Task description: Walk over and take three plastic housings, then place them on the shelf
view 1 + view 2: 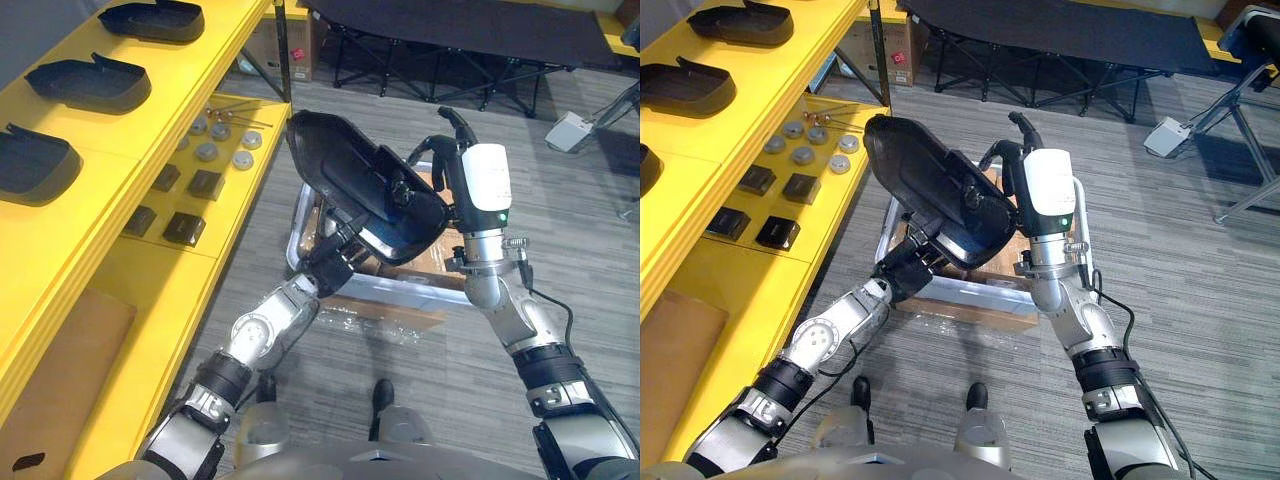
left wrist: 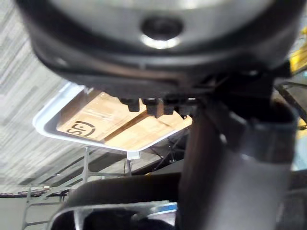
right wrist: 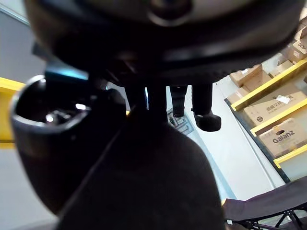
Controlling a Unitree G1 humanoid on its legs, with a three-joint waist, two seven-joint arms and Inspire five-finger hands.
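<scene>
A large black plastic housing (image 1: 350, 180) hangs tilted in the air between my two hands, above a clear bin (image 1: 400, 290). My left hand (image 1: 332, 265) comes up from below and is at its lower edge with open fingers. From the right, my right hand (image 1: 450, 185), with a white cover on the back, curls over the housing's right end. Three more black housings lie in a row on the yellow shelf's top board: far (image 1: 152, 20), middle (image 1: 90, 85) and near (image 1: 35, 165).
The bin, with cardboard (image 2: 105, 120) in it, stands on the grey floor by the yellow shelf (image 1: 120, 230). The lower board holds small black boxes (image 1: 185, 228) and round grey parts (image 1: 207, 151). A dark folding cot (image 1: 470, 30) stands behind.
</scene>
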